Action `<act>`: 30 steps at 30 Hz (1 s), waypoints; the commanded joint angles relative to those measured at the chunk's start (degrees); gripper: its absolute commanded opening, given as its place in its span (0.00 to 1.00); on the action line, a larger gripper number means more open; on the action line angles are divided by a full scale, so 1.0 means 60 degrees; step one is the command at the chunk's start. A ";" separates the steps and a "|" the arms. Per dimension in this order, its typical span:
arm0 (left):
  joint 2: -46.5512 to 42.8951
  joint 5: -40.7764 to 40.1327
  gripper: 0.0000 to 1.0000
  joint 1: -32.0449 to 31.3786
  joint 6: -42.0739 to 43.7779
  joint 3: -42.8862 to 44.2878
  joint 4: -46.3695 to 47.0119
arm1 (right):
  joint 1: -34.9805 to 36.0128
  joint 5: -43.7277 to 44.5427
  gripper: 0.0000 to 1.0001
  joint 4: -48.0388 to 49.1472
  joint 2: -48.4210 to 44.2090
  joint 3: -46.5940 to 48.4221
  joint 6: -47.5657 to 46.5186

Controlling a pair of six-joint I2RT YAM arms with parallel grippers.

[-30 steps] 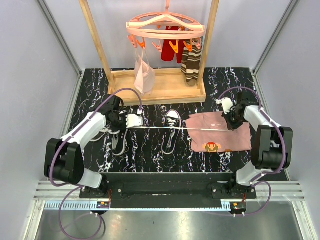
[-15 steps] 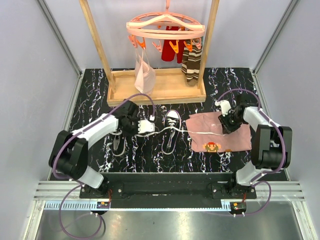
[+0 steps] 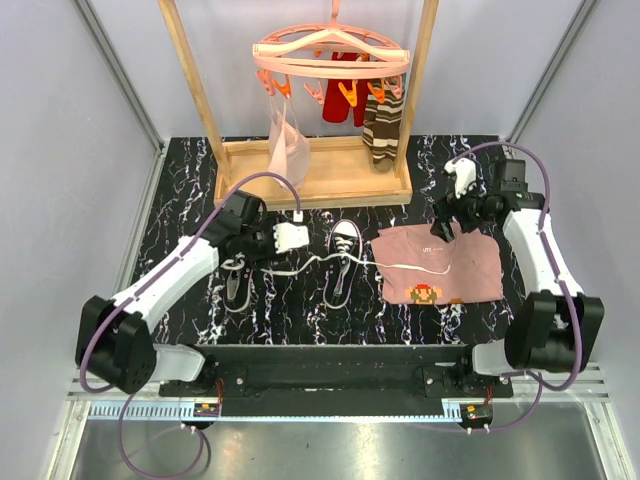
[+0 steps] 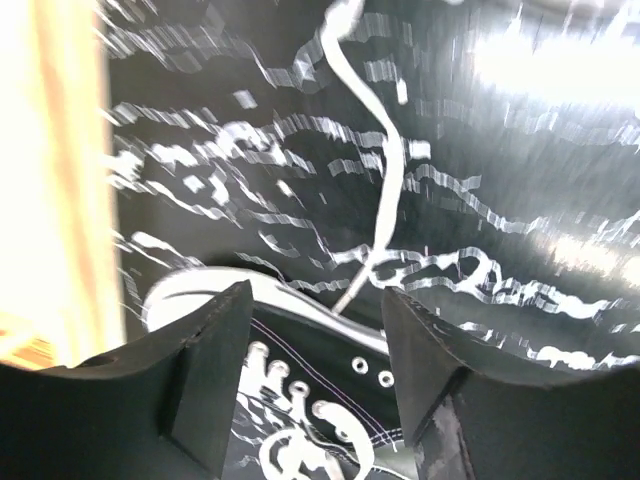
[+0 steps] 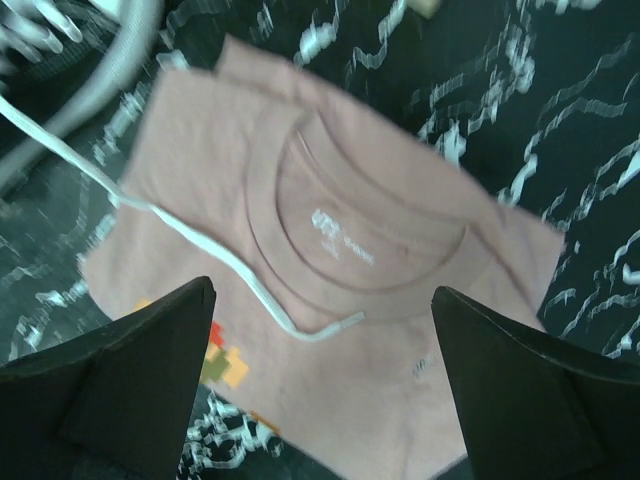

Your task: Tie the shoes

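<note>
- 1 second ago the lace (image 3: 400, 266) ran taut in a straight line between the 2 grippers; now it lies slack, curving from the right shoe (image 3: 341, 262) across the pink shirt (image 3: 440, 285)
- The left gripper (image 3: 290, 237) was clamped on its end of the lace then; now its jaws stand apart and hold nothing, and it has shifted toward 3 o'clock, closer to the right shoe
- The right gripper (image 3: 450, 212) has also let go: its jaws are spread wide and empty, and it has lifted off the shirt toward 12 o'clock, over the shirt's 1 o'clock corner
- The shoes have not moved: the left shoe (image 3: 237, 283) lies partly under the left arm, and the right shoe lies at its 3 o'clock, toe cap toward 12 o'clock, with the shirt just beside it at 3 o'clock
- All of this lies on the black marbled table (image 3: 300, 320), with the wooden rack (image 3: 310, 185) at 12 o'clock of the shoes
- Only the left wrist view shows the eyelets and white rim of a shoe (image 4: 330, 390) right below the left gripper (image 4: 317, 295), the lace (image 4: 385, 190) trailing away from it over bare table, and the rack's wood (image 4: 70, 180) blurred at 9 o'clock
- Only the right wrist view shows the loose lace (image 5: 240, 275) ending just under the shirt (image 5: 400, 330) collar, between the fingers of the right gripper (image 5: 322, 290), touching neither
</note>
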 commanded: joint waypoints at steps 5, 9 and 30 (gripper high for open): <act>-0.0101 0.2541 0.84 -0.0075 -0.1427 0.0566 0.1626 | 0.0063 -0.1557 1.00 0.3063 -0.1284 -0.0464 0.2854; 0.1494 0.2722 0.88 -0.0367 -0.0550 0.1824 0.0265 | 0.0063 -0.2435 1.00 0.2979 -0.1007 -0.0174 0.2210; 0.5628 -0.0223 0.40 -0.1452 -0.2966 0.3497 0.0952 | 0.0048 -0.2173 1.00 0.0224 -0.0010 -0.0510 0.0321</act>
